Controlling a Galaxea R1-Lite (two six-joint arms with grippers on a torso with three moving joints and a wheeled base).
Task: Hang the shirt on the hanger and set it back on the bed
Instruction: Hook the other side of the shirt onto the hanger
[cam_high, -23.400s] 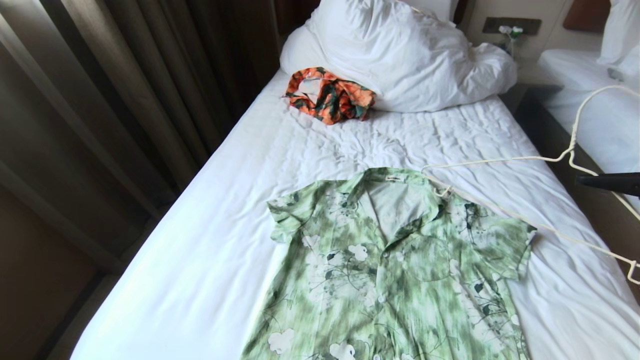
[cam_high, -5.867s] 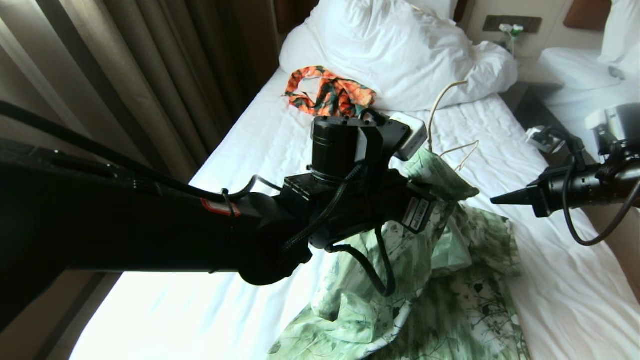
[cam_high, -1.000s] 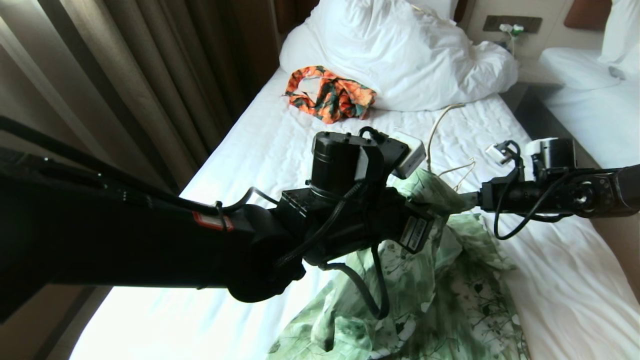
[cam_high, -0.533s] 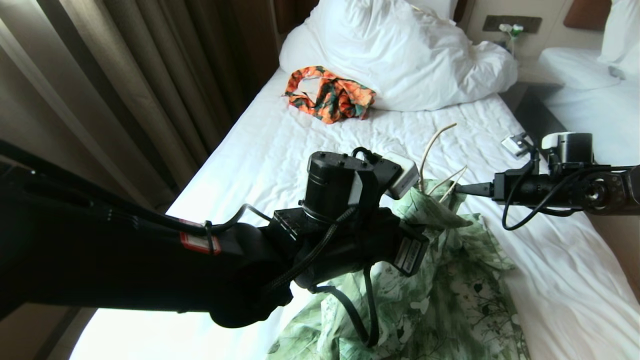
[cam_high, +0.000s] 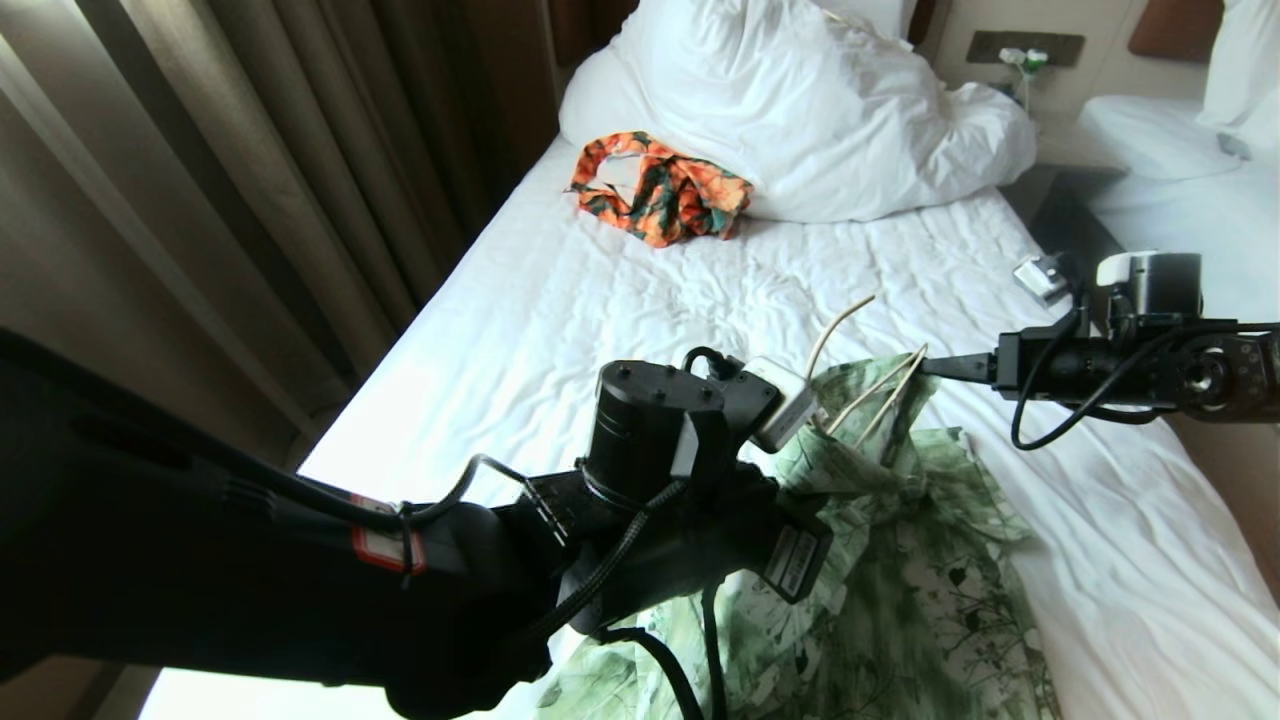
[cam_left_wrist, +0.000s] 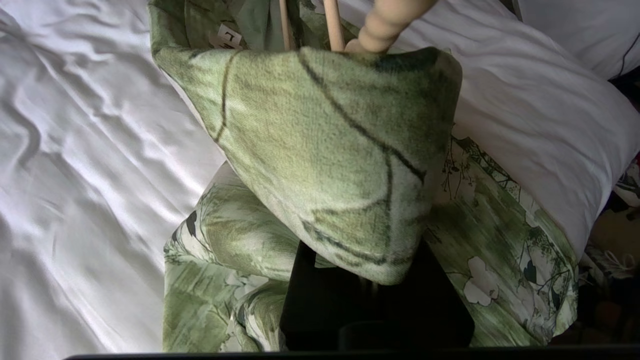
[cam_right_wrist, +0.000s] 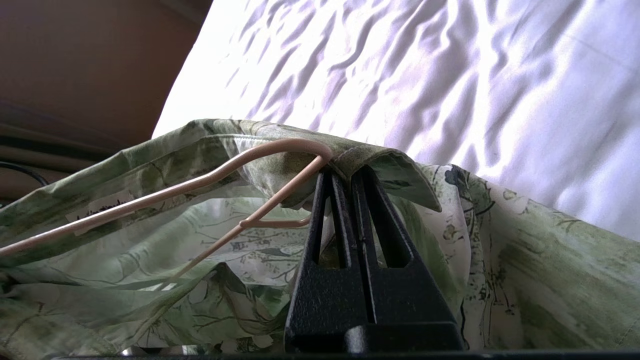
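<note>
Threading the hanger (cam_high: 868, 392) into the shirt (cam_high: 905, 590) is the step I am judging to be in hand: the cream wire is sitting inside the collar end of the garment, its hook poking up out of the fabric above the bed (cam_high: 620, 300). I am keeping the left end effector (cam_left_wrist: 350, 280) clamped on a bunched fold of the shirt, which is draping right over its tips in the left wrist view, so the grip itself is hidden. I am holding the right end effector (cam_right_wrist: 347, 175) with its tips pressed together at the bend of the wire, under a fold of collar; whether it is pinching wire, cloth or both, I cannot tell.

Next, I reckon, the move is calling for seating each shoulder over a hanger arm, then lowering the lot flat onto the sheet. Most of the shirt is lying crumpled on the near part of the bed.

No containers are showing; an orange garment (cam_high: 660, 190) is lying by the pillow (cam_high: 800, 100).
</note>
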